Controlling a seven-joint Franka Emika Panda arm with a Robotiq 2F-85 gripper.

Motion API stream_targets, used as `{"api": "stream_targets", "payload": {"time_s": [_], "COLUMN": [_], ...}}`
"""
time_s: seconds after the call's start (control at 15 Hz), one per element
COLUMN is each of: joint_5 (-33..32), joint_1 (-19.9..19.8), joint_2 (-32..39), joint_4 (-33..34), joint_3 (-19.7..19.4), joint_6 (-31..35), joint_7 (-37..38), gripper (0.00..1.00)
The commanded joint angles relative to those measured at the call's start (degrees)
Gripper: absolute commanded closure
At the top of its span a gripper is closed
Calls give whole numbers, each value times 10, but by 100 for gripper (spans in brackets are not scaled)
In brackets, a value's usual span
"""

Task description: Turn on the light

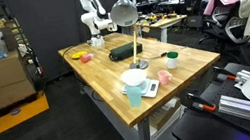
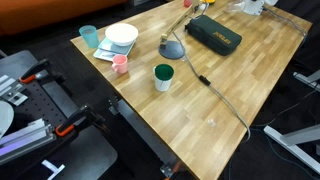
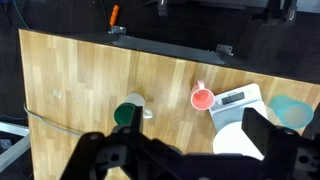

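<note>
The light is a tall lamp with a silver-grey dome head on a thin brass stem. It stands near the middle of the wooden table. Its round base and cable show in an exterior view. The white robot arm stands at the table's far end, behind the lamp head. In the wrist view my gripper is open and empty, high above the table and looking down on the cups. The lamp is out of the wrist view.
A green cup, a pink cup, a white bowl on a scale and a teal cup lie below the gripper. A black case lies beside the lamp base. Chairs and equipment surround the table.
</note>
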Motion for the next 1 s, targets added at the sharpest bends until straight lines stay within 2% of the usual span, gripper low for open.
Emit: {"api": "stream_targets", "payload": {"time_s": [0.0, 0.6, 0.67, 0.93], "joint_5": [0, 37, 28, 30], "joint_1": [1, 6, -1, -2], "joint_2": [0, 120, 85, 118], "joint_4": [1, 77, 54, 72], "joint_3": [0, -35, -23, -24], "joint_6": [-2, 61, 53, 59], "joint_7": [0, -17, -6, -6], "gripper": [0, 0, 0, 0]}}
